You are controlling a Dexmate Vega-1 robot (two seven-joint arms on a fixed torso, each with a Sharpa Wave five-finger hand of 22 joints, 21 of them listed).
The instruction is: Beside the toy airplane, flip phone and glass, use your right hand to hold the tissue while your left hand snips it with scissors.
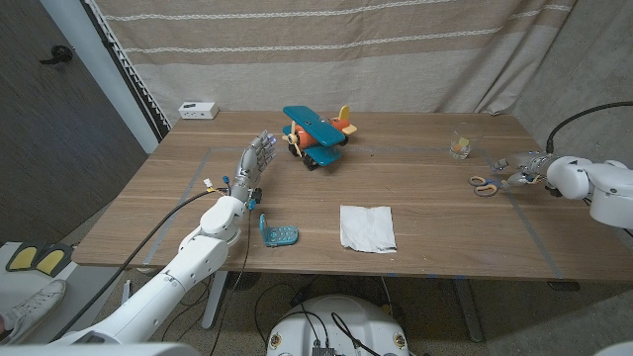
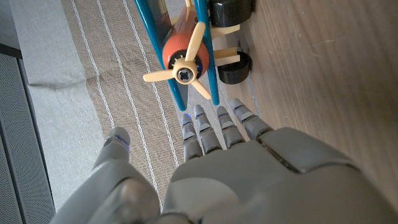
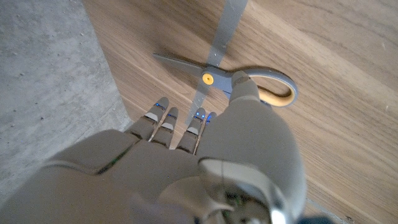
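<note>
A white tissue [image 1: 367, 227] lies flat near the table's front edge, right of centre. Grey scissors with yellow-lined handles [image 1: 485, 184] [image 3: 230, 78] lie on the table at the right. My right hand [image 1: 522, 166] [image 3: 186, 162] hovers right beside them with its fingers stretched out, holding nothing. In the right wrist view its thumb overlaps a handle loop; I cannot tell if it touches. My left hand [image 1: 255, 158] [image 2: 249, 180] is raised and open, with its fingers [image 2: 217, 121] pointing at the teal and orange toy airplane [image 1: 318, 133] [image 2: 186, 62]. A blue flip phone [image 1: 278, 233] lies left of the tissue. A small glass [image 1: 461, 144] stands at the back right.
A white box [image 1: 198, 110] sits at the table's far left corner. Grey tape lines [image 1: 415, 150] cross the wooden table [image 1: 415, 198]. A beige curtain hangs behind the table.
</note>
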